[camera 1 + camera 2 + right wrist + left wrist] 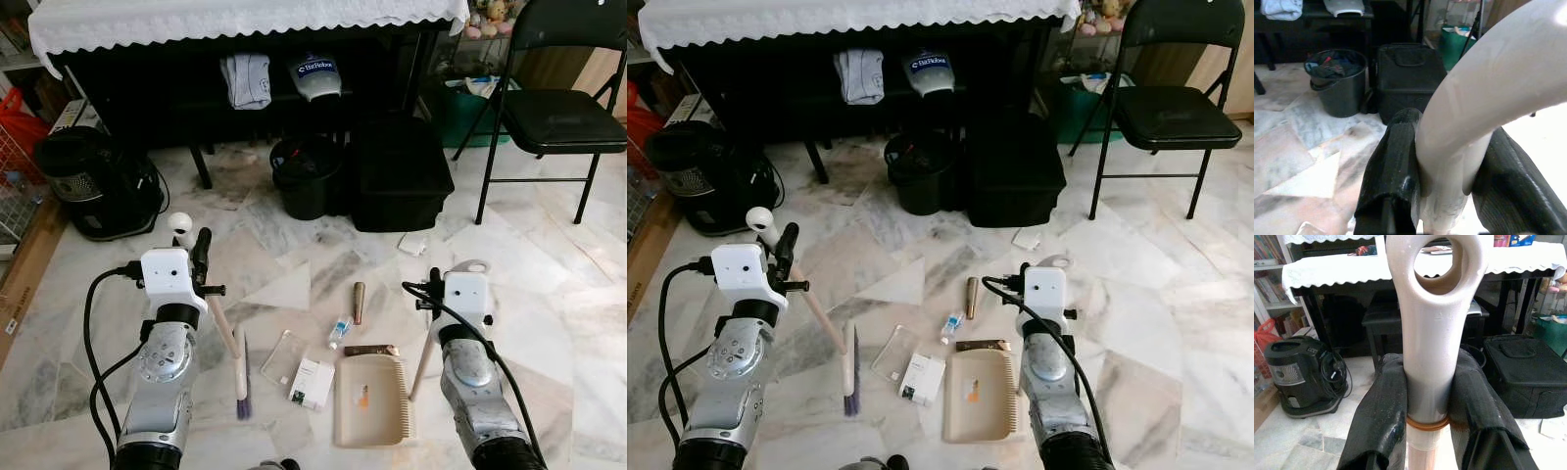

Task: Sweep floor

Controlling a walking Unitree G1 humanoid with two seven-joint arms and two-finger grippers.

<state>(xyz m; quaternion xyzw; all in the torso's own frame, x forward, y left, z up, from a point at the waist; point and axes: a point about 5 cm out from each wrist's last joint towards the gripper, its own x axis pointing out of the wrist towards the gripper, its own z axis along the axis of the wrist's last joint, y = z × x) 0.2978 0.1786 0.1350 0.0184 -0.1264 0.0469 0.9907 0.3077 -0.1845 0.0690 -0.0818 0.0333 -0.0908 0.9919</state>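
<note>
Left fingers point(1381, 416) clamped on broom handle point(1430, 347), right fingers point(1396, 171) clamped on dustpan handle point(1484, 98), dustpan point(370, 399) beside litter

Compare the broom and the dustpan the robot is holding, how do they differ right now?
The broom is thin, with dark purple bristles; the dustpan is a broad beige tray. The broom leans in the left gripper; the dustpan lies flat, its handle in the right gripper. Both have pale handles and touch the marble floor.

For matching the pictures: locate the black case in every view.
Left eye: black case upper centre-right, beside black bucket.
Right eye: case upper centre-right, same.
Left wrist: case on floor beyond broom handle.
Right wrist: case beside bucket.
Shared landmark: bucket.
</note>
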